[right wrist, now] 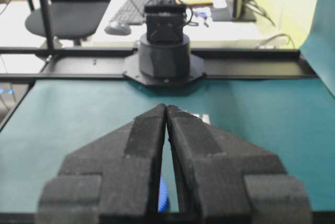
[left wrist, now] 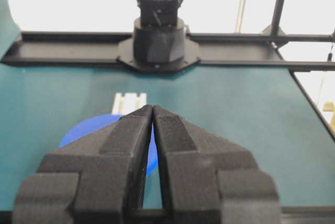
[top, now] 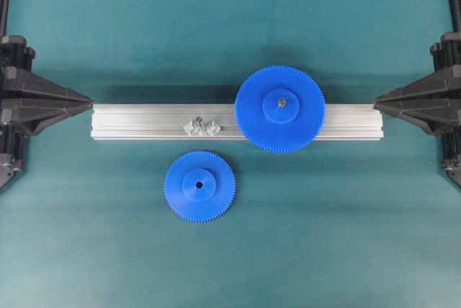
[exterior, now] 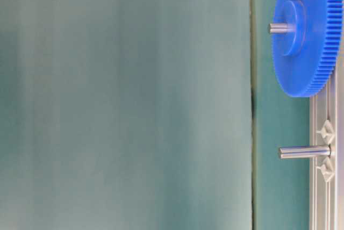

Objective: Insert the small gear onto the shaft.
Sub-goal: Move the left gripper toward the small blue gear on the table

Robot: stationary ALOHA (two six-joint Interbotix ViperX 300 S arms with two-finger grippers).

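The small gear point(top: 199, 186) lies flat on the table point(top: 324, 236), hub up, at 6 o'clock from the shaft point(top: 202, 127) on the aluminium rail point(top: 144, 121). The larger gear point(top: 279, 109) sits on its own pin at 3 o'clock from the shaft. Left gripper point(left wrist: 152, 110) and right gripper point(right wrist: 166, 109) are both closed and empty.

Procedure: open one gripper and grasp the gear by its rim, leaving the bore clear. Lower it square over the shaft. Tooth meshing probably needs slight rotation; the overhead view is too coarse to confirm.
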